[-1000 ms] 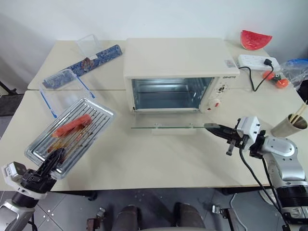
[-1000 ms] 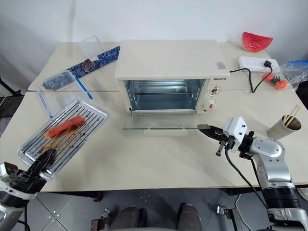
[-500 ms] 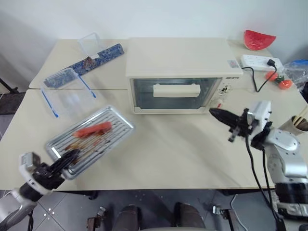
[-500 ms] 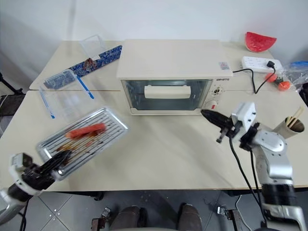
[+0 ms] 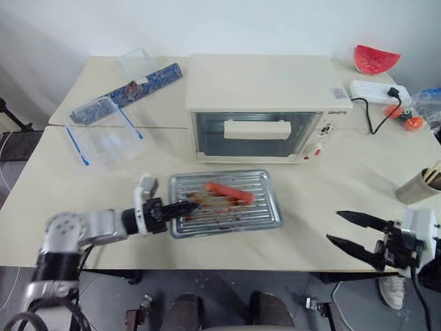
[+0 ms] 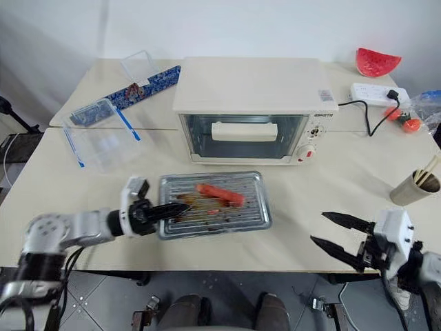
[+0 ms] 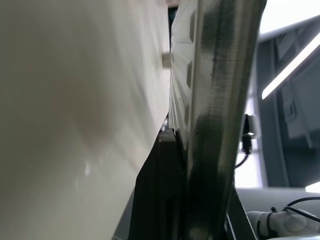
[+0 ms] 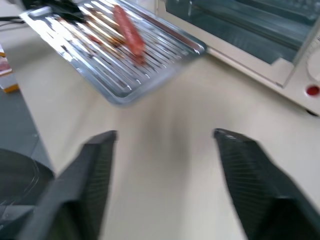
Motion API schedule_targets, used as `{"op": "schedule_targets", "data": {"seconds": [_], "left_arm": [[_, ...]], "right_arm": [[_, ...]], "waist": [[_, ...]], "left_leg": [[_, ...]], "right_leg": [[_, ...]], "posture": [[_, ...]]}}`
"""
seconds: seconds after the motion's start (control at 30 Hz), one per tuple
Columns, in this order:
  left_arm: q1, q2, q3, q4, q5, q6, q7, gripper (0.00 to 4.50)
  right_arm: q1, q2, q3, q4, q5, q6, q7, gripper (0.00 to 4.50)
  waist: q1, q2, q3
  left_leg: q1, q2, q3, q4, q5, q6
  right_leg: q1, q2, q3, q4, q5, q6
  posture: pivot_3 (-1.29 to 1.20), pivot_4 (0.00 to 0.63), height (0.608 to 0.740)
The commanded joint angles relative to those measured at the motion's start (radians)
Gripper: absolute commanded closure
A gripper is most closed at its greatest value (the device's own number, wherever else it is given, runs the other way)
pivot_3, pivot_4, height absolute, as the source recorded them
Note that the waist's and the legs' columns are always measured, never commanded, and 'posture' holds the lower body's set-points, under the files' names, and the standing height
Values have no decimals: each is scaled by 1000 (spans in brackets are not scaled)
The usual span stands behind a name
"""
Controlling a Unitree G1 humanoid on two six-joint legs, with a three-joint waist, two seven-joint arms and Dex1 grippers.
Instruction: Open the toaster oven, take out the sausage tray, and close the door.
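With the toaster oven [image 5: 265, 103] shut, its door [image 5: 256, 133] upright, the job looks nearly done. Just before it, the sausage tray [image 5: 224, 202] is pinched at its end by the left gripper [image 5: 180, 207]. Next: let go. Right gripper [image 5: 351, 231] gapes wide, empty.

Bright even overhead light, soft shadows, head views sharp, right wrist view motion-blurred, left wrist close-up defocused

Tray [image 5: 262, 207]: shiny ribbed metal, grease-stained. Oven [image 5: 262, 83]: matt cream casing; door [image 5: 256, 133]: glossy glass. Table [image 5: 69, 186]: smooth, matt.
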Motion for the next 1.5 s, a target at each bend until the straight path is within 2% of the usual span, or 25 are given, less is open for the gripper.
{"op": "schedule_targets", "data": {"seconds": [0.03,0.2,0.37,0.5,0.6,0.87,1.03,1.07,1.17,1.23,1.27,1.4,1.5], "left_arm": [[-54,-55,-44,57,115,16,-54,4500],[-109,-126,-67,103,263,24,-125,4500],[-154,-196,-68,156,391,15,-173,4500],[-176,-206,-61,169,451,50,-202,4500],[-186,-205,-33,169,489,74,-213,3891],[-159,-131,91,41,501,172,-219,1525],[-104,-56,146,-70,513,162,-255,272],[-77,-18,147,-118,519,126,-297,7],[-4,64,202,-183,535,0,-414,7],[82,156,162,-256,627,-195,-588,7],[125,183,180,-271,674,-316,-658,7],[233,225,262,-268,760,-606,-821,7],[394,266,314,-304,926,-918,-909,7]], "right_arm": [[34,45,-31,-50,17,-54,8,55],[98,32,-40,-107,107,46,14,55],[98,56,-39,-133,91,29,-24,55],[89,56,-24,-143,92,34,-38,55],[79,55,-15,-144,91,34,-43,0],[50,58,22,-126,75,21,-32,0],[20,50,43,-100,69,18,-18,0],[8,47,48,-90,67,17,-12,0],[-24,44,62,-61,56,13,7,0],[-42,44,70,-46,51,9,17,0],[-56,44,75,-40,52,10,21,0],[-100,41,90,-14,49,-3,49,0],[-153,16,117,33,32,-11,97,0]], "waist": [[-3,0,0],[6,3,-2],[31,3,-3],[43,3,-3],[44,3,-3],[8,2,-2],[-3,1,-1],[-4,1,-1],[-7,1,-1],[-6,1,-1],[-6,1,-1],[0,1,-1],[-1,1,-1]], "left_leg": [[0,0,0,0,0,0],[1,0,0,1,0,0],[0,-1,-1,5,0,1],[0,-2,-2,7,0,1],[0,-2,-2,8,0,2],[-1,-1,-1,4,0,1],[-1,0,-2,3,1,1],[-1,0,-2,3,1,1],[0,1,-2,1,1,1],[0,1,-2,1,1,0],[0,1,-1,0,0,0],[-1,1,0,0,0,0],[-2,1,0,0,0,0]], "right_leg": [[0,0,0,0,0,0],[2,0,1,0,0,0],[2,-1,1,0,1,1],[3,-2,1,0,1,1],[3,-2,1,1,1,1],[1,-1,0,1,1,1],[1,-1,0,1,1,1],[1,-1,0,1,1,1],[0,0,0,1,1,1],[-1,0,0,1,1,1],[-1,0,0,0,1,1],[-1,0,0,-2,0,1],[-1,0,0,-3,0,1]], "posture": [[0,150,740],[0,150,740],[0,150,740],[0,150,740],[0,150,740],[0,150,740],[0,150,740],[0,150,740],[0,150,740],[0,150,740],[0,150,740],[0,150,740],[0,150,740]]}}
